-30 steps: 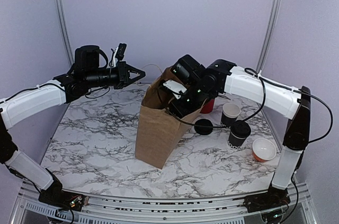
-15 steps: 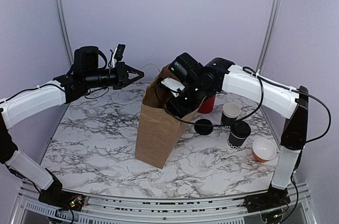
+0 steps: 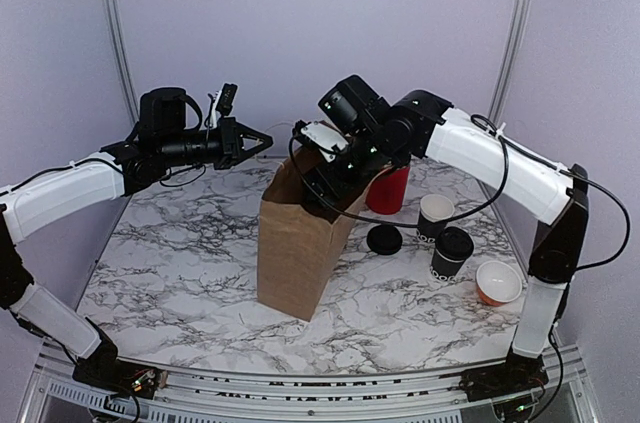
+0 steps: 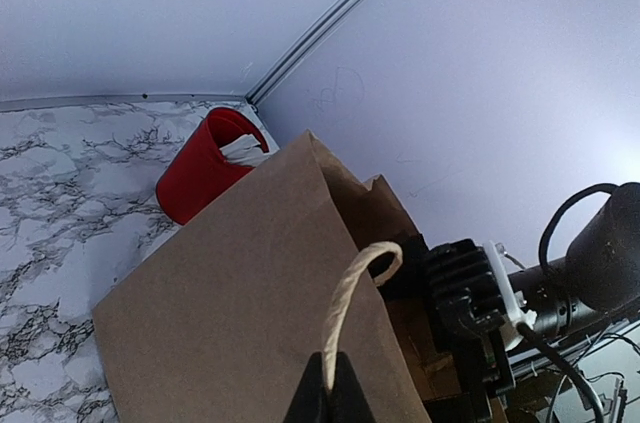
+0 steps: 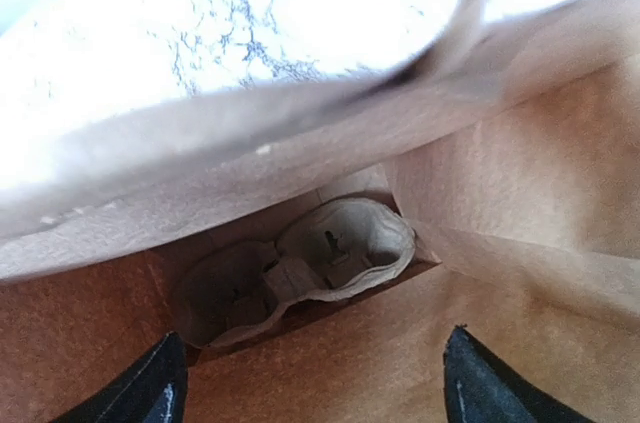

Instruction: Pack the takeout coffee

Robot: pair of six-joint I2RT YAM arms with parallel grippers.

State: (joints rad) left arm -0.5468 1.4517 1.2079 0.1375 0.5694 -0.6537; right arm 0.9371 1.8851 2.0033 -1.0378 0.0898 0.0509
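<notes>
The takeout coffee [image 3: 452, 252], a lidded black cup, stands on the table at the right, away from both grippers. A brown paper bag [image 3: 298, 243] stands open at the centre. My left gripper [image 3: 264, 140] is shut on the bag's string handle [image 4: 352, 303], behind and left of the bag's top; its tips [image 4: 328, 385] pinch the string. My right gripper [image 3: 322, 165] hovers open and empty with its fingers in the bag's mouth. Its wrist view looks down between its spread fingertips [image 5: 152, 385] at a pulp cup carrier [image 5: 300, 271] on the bag's floor.
A red tub of sachets [image 3: 388, 189] stands behind the bag, and also shows in the left wrist view [image 4: 204, 179]. A lidless black cup [image 3: 435, 214], a loose black lid [image 3: 384, 239] and an orange bowl [image 3: 498, 282] lie at the right.
My right gripper has risen within the bag's mouth and shifted a little left and back. The bag now stands more upright. The left arm has held still.
</notes>
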